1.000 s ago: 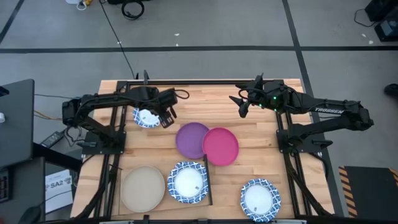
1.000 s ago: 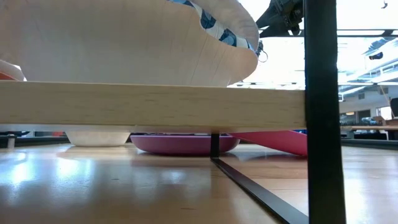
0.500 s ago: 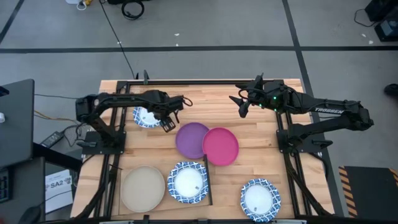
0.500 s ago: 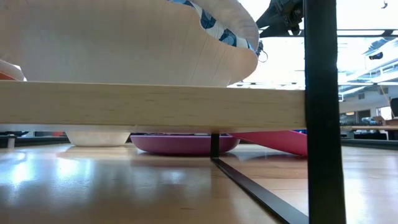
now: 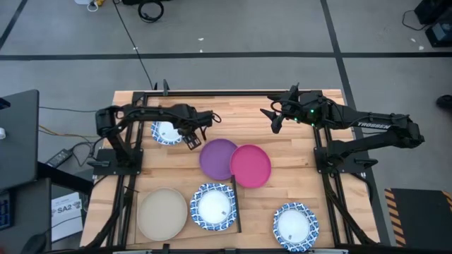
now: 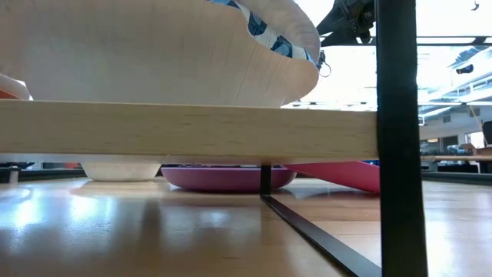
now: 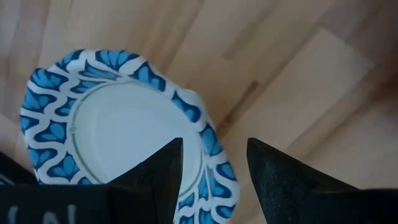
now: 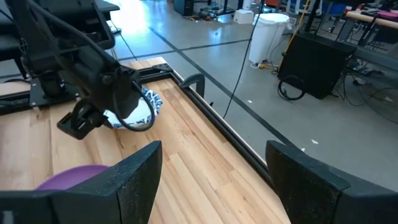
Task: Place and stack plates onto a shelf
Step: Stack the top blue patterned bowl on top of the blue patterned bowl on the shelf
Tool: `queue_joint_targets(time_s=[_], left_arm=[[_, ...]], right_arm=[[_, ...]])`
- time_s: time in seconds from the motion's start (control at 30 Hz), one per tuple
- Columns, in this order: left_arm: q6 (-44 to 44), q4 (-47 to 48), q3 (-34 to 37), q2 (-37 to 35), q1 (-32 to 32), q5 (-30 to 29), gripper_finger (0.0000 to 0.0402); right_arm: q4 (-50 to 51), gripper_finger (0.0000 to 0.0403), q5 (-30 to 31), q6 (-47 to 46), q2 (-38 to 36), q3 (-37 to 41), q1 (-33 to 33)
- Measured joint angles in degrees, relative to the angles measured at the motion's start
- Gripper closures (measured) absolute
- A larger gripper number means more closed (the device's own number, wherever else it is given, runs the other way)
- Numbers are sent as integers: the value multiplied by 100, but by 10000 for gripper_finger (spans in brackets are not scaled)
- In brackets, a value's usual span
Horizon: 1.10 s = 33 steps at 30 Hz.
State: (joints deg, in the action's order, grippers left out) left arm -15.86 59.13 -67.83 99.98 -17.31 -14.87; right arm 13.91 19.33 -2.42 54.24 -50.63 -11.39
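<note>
Slatted tabletop (image 5: 296, 176) carries everything; grey floor and benches lie beyond it.

Nearest edge first: beige plate (image 5: 162, 214) and a blue-rimmed plate (image 5: 213, 207) sit side by side on the shelf (image 5: 234, 227), neither stacked. A second blue-rimmed plate (image 5: 295, 226) rests on the bare table to the right, apart from the shelf.

Mid-table: purple plate (image 5: 215, 156) with the magenta plate (image 5: 253, 166) overlapping its right edge.

Far side: left gripper (image 5: 192, 132), fingers partly open and empty, hovers just beside the third blue-rimmed plate (image 7: 118, 149), between it and the purple one. Right gripper (image 5: 277, 118) waits at the far right, fingers wide, holding nothing.

Step in hand, as I judge it: pick the far-left plate. Advice: bring one finger under the rim and one over (the plate lies flat, so tilt the wrist), close firmly, lift clear before carrying it to the shelf, and lower it centred on a plate already there.

Count: six plates visible — three blue-rimmed, one each beige, purple, magenta. One shelf. Two grippers.
</note>
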Motion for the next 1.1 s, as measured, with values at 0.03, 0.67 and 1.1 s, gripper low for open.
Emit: queue_joint_targets(time_s=[0.03, 0.67, 1.1], left_arm=[[-1, 14, 0, 4, -27, 1, 216], [-151, -287, 0, 406, -313, -104, 216], [43, -259, 0, 795, -311, -80, 226]], right_arm=[[0, 112, 0, 0, 0, 0, 0], [11, 112, -79, -2, 0, -2, -1], [15, 112, -166, -2, 0, -2, 1]])
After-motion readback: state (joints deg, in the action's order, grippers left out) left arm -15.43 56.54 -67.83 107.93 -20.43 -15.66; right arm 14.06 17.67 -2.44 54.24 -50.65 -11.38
